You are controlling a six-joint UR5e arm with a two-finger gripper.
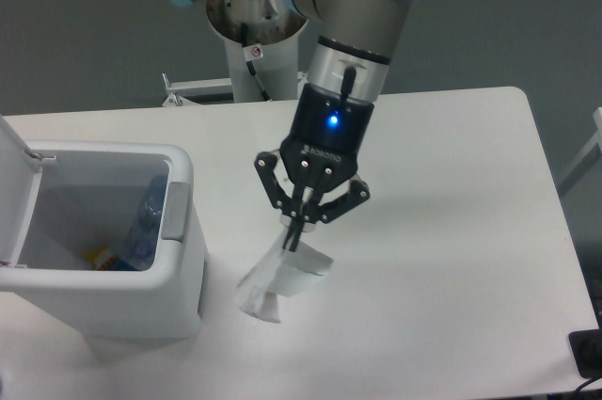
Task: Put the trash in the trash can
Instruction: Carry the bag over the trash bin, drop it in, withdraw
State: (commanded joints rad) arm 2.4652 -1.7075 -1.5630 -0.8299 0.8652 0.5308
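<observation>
A white table with rounded corners stands on a dark grey floor under even, soft light.
</observation>
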